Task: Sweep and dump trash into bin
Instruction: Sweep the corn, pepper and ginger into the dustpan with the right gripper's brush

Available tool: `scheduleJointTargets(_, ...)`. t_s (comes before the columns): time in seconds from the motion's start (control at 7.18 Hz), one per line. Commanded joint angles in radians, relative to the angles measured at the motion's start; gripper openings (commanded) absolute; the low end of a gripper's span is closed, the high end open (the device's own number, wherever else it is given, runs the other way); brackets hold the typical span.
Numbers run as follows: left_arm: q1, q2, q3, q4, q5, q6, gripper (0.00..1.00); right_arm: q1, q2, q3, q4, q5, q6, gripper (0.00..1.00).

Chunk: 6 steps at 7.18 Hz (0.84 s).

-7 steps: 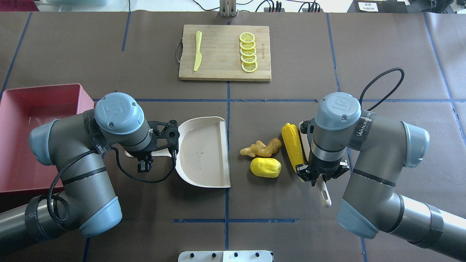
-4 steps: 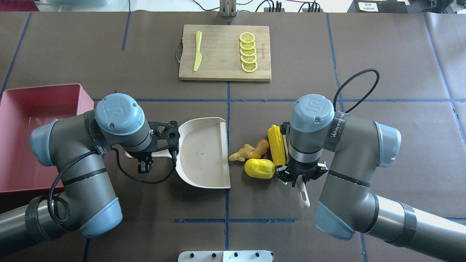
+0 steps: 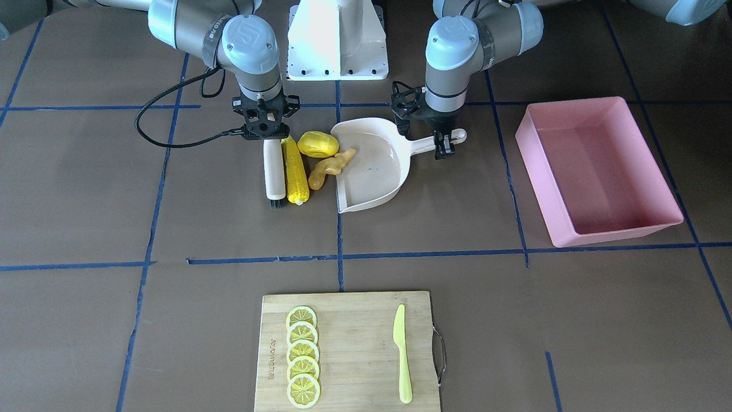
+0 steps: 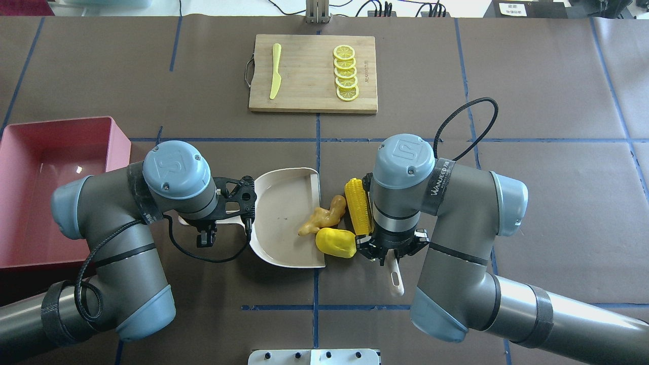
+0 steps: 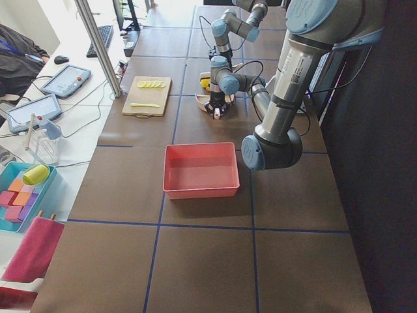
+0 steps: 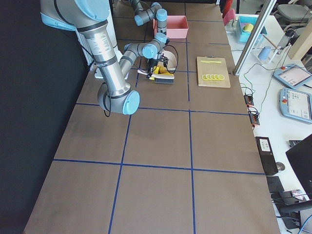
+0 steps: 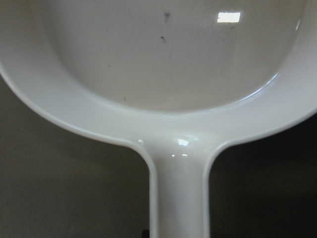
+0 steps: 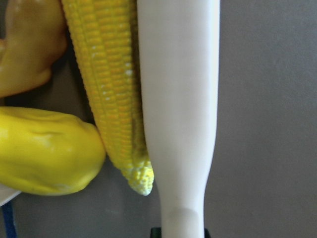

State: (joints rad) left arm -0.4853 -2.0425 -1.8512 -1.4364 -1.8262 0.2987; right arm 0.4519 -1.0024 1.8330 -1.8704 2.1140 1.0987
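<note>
Mid-sweep: the right gripper (image 4: 388, 249), jaws closed on a white brush (image 3: 273, 171), presses it against the corn cob (image 4: 356, 205). The ginger root (image 4: 322, 219) lies across the lip of the beige dustpan (image 4: 279, 203), and the potato lump (image 4: 335, 242) sits at the lip's near corner. The left gripper (image 3: 443, 140), clamped on the dustpan's handle, holds it in place. The next move likely calls for pushing further toward the pan, then carrying it to the pink bin (image 3: 600, 166), well apart on the robot's left. The overhead view hides most of the brush; the front-facing view shows it whole, and the right wrist view shows the corn touching it.
</note>
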Motion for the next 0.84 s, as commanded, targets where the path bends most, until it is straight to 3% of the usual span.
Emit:
scheduleJointTargets(0.0, 0.008, -0.005, 0.001, 0.007, 0.015, -0.003, 0.00, -0.021, 0.062, -0.026, 0.002, 0.001, 0.039, 0.00)
scheduleJointTargets(0.7, 0.010, -0.010, 0.013, 0.007, 0.015, -0.004, 0.00, -0.039, 0.214, -0.184, 0.029, 0.001, 0.058, 0.00)
